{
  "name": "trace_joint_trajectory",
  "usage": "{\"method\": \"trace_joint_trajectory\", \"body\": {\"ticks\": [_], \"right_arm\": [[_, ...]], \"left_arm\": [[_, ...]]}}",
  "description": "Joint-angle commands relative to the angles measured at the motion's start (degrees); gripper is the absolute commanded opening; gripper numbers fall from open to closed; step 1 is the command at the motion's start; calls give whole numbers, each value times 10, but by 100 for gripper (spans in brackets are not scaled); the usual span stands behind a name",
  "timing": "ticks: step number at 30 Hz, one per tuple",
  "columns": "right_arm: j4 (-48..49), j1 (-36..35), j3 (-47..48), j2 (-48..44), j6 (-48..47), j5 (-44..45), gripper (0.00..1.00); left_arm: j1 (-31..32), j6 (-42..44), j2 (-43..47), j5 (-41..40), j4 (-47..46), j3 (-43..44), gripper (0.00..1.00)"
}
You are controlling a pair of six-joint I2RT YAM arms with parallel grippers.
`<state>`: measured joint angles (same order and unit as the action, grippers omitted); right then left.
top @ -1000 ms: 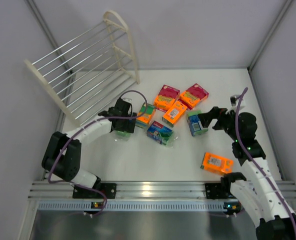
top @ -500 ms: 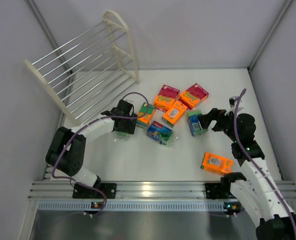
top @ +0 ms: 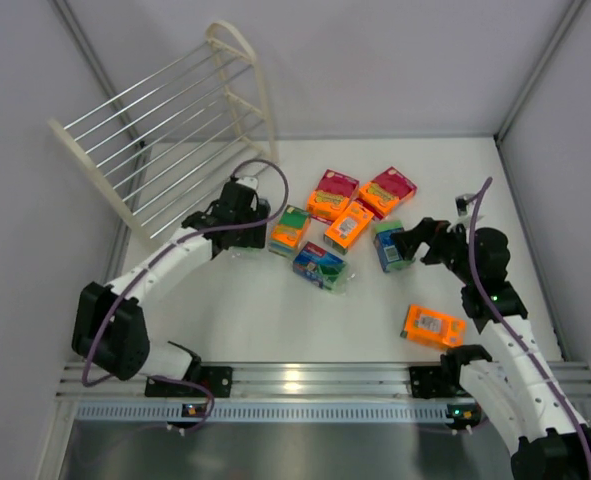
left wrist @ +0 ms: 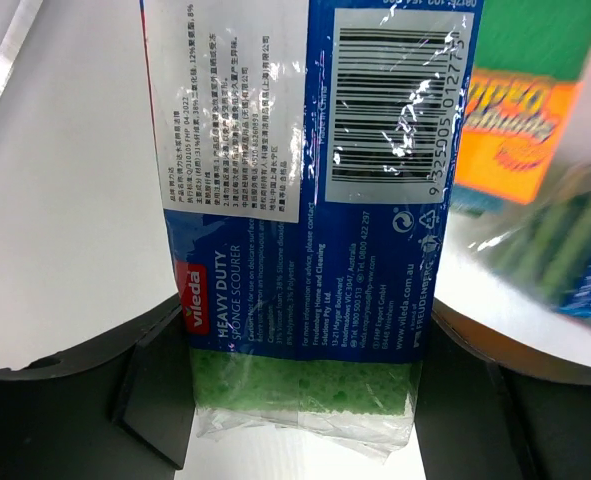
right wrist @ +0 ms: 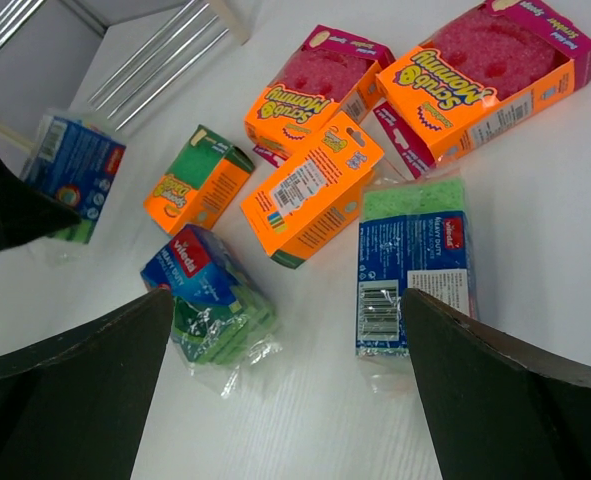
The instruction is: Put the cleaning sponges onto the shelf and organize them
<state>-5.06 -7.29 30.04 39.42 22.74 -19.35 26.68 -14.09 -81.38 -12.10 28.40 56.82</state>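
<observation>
Jaws of left gripper (left wrist: 300, 400) clamped on green pack (left wrist: 305, 200); right gripper (right wrist: 290, 395) spread wide, holding nothing.
Held pack sits near shelf (top: 165, 150) foot, short of its rods. Right gripper faces second green pack (right wrist: 412, 262); five more packs (top: 350, 225) cluster beside it, lone orange pack (top: 434, 326) nearer right base, all on table (top: 275, 320).

the shelf (top: 165, 150) stands far left on the table (top: 275, 320), sponge packs (top: 345, 215) cluster to its right, one pack (top: 433, 326) lies alone nearer.
</observation>
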Motion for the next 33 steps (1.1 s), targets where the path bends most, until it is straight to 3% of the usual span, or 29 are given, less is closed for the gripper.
{"method": "trace_joint_trajectory", "body": {"ticks": [1,10,16,19,25,33], "right_arm": [[66,-4,-1,-4,19,-36,99],[102,-10,-1,22,28,-65,99],[128,-13,1,45,31,-73,99],[144,-16,-1,48,34,-72,99],[156,-20,-6,69,38,-73,99],[155,-30,-6,85,36,-70,99]], "left_arm": [[1,-6,51,-37,37,102,65],[-2,20,45,-124,89,390,69],[-11,70,-27,-242,96,545,63],[-42,50,-44,-263,107,580,66],[-207,-21,-68,-213,130,625,65],[-294,-31,-72,-187,155,625,62]]}}
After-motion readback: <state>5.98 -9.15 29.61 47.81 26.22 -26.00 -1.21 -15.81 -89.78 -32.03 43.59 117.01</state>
